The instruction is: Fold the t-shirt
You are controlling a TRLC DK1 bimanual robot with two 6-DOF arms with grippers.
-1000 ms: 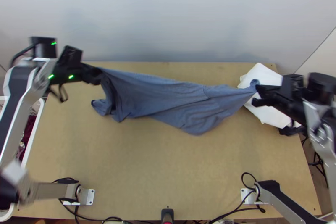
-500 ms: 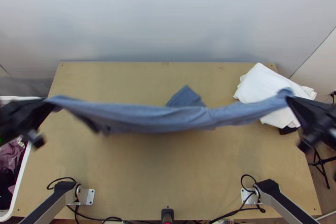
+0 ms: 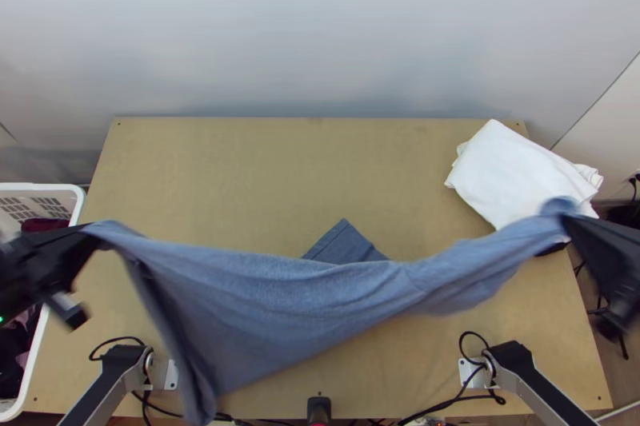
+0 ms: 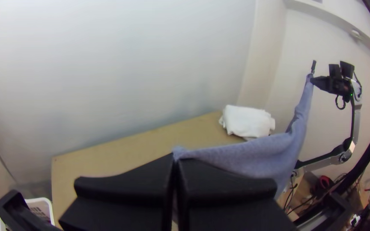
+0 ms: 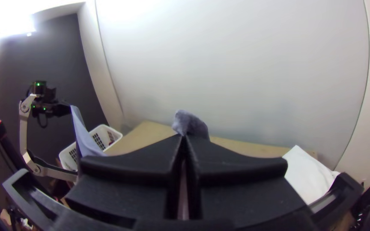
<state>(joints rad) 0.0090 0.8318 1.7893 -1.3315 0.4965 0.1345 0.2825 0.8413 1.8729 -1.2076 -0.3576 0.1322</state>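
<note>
Left black gripper and right black gripper pinch the blue cloth t-shirt, likely mid-spreading; lower it flat next.

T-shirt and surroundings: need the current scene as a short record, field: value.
item: blue t-shirt
state: unfolded, stretched between two grips, middle sagging, with folds
left gripper: shut on one end
right gripper: shut on the other end
gripped parts: sleeve, hem or collar, cannot tell
loose parts: one length hangs near the left gripper; a flap sticks out mid-span, toward the table's far side
table: light wood, under the span
white cloth: bunched or loosely folded, far right corner
basket: white, left of table, clothes inside
</note>
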